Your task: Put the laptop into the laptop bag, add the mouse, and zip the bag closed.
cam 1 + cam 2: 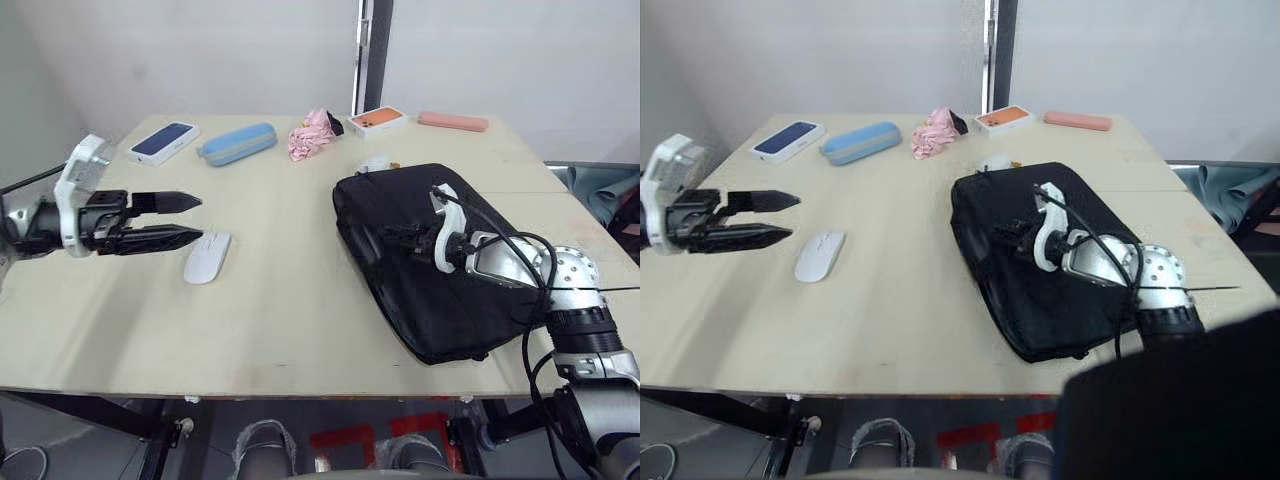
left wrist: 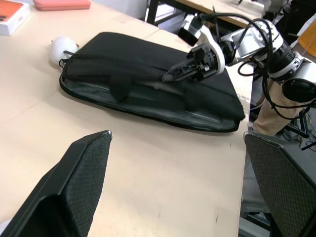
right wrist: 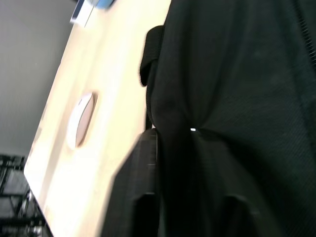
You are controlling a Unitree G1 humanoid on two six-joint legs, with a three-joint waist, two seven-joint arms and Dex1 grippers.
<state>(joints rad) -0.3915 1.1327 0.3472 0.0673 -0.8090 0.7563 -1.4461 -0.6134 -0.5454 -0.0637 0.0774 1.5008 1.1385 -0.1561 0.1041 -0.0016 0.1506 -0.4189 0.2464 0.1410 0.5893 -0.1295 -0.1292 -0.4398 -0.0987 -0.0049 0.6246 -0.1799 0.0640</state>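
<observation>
At the left edge of the pale wooden tabletop (image 1: 300,320), the left gripper (image 1: 175,220) hovers well above the surface with its two black fingers (image 1: 165,202) parted by a moderate gap, holding nothing. Just beside the fingertips, toward the middle of the tabletop, lies the white mouse (image 1: 207,257), flat on the wood and apart from the fingers.

Along the far edge, from the left corner, sit a white phone box with a dark blue top (image 1: 164,141), a light blue oblong case (image 1: 237,143), a crumpled pink cloth (image 1: 312,135), a white box with an orange top (image 1: 378,119) and a flat pink case (image 1: 453,121). A small white plush toy (image 1: 375,162) touches the far corner of the bag.

The black laptop bag (image 1: 400,290) lies flat on the right half of the tabletop, set at an angle, its near corner close to the front edge. The laptop cannot be seen, so whether it is inside the bag cannot be told. The right gripper (image 1: 408,238) rests on top of the bag; in the right wrist view its fingers (image 3: 143,197) are opening against the black fabric.

Behind the tabletop stand plain white walls with a dark vertical post (image 1: 372,55) between them. A teal cloth (image 1: 605,190) lies beyond the right edge.
</observation>
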